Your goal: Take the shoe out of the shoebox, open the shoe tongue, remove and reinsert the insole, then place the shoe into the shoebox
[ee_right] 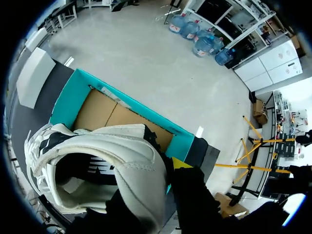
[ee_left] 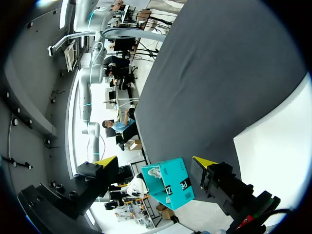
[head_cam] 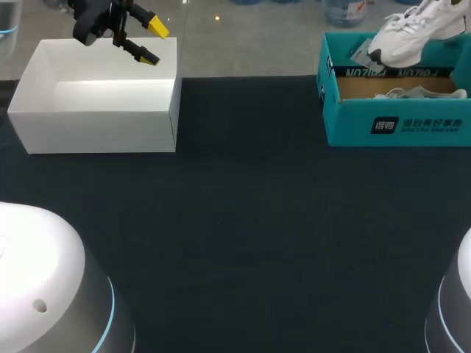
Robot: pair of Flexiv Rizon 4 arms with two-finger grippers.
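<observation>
A white sneaker (head_cam: 416, 33) hangs tilted above the teal shoebox (head_cam: 397, 121) at the table's far right. In the right wrist view my right gripper (ee_right: 165, 171) is shut on the collar of the sneaker (ee_right: 92, 156), with one yellow fingertip (ee_right: 181, 163) showing outside the rim and the shoebox (ee_right: 129, 114) open below. A second pale shoe (head_cam: 421, 93) lies inside the box. My left gripper (head_cam: 149, 42) hovers open and holding nothing over the back of a white box (head_cam: 96, 103). In the left wrist view my left gripper (ee_left: 156, 163) frames the distant shoebox (ee_left: 168, 183).
The white box (ee_left: 280, 141) stands open-topped at the far left of the dark table (head_cam: 243, 235). Both arm bases (head_cam: 44, 287) rise at the near corners.
</observation>
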